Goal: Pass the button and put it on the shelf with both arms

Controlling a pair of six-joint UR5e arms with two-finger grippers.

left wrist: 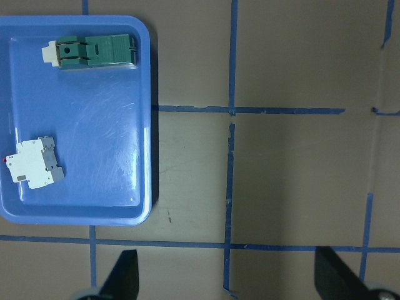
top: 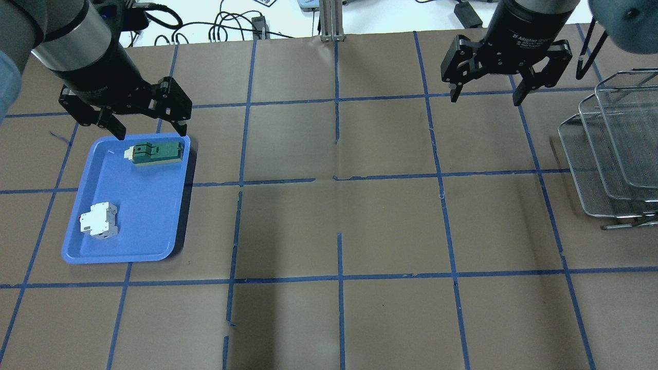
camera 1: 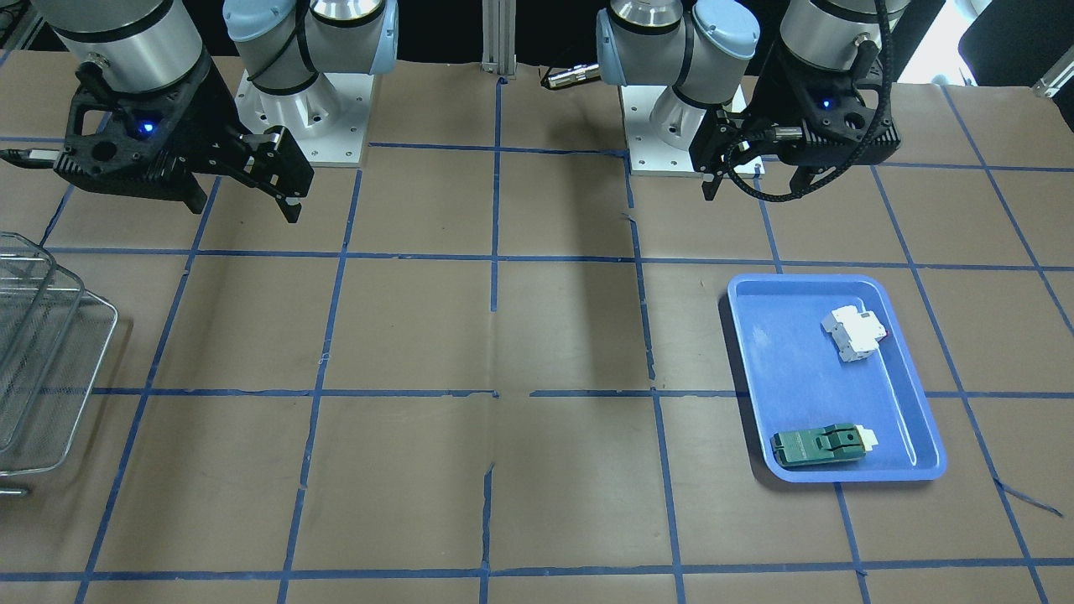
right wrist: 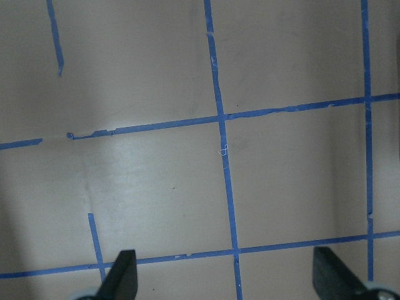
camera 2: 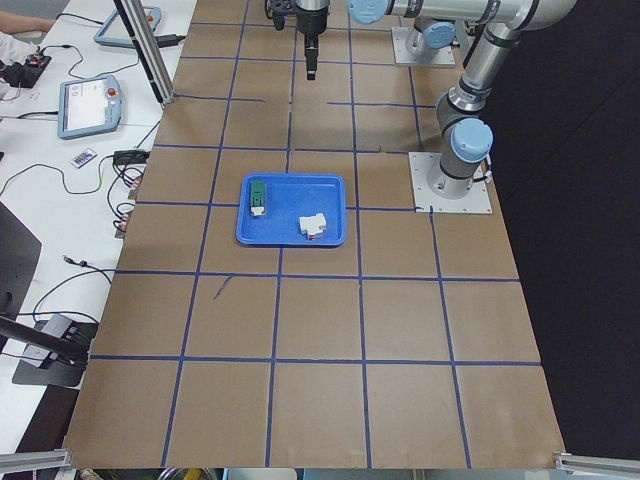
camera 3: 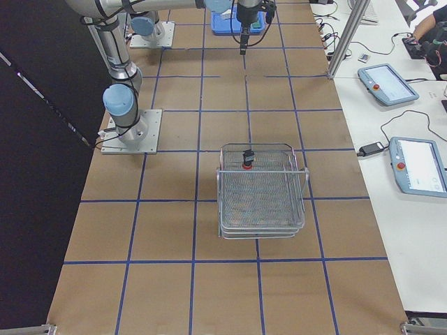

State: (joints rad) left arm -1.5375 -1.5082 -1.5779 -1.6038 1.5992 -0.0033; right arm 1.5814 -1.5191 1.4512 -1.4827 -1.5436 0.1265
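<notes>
The button [camera 3: 247,159], red cap and black body, rests on the top tray of the wire-mesh shelf [camera 3: 262,204] in the exterior right view. The shelf also shows at the right edge of the overhead view [top: 591,169] and the left edge of the front-facing view [camera 1: 50,369]; the button is hidden in both. My left gripper [top: 150,132] is open and empty, hovering over bare table beside the blue tray [top: 146,205]. My right gripper [top: 485,98] is open and empty, high over bare table left of the shelf. Both wrist views show spread fingers with nothing between them.
The blue tray [camera 1: 797,377] holds a white breaker [top: 98,221] and a dark green switch block [top: 156,153]. Brown paper with blue tape lines covers the table. Tablets and cables lie on the side bench beyond the table's far edge.
</notes>
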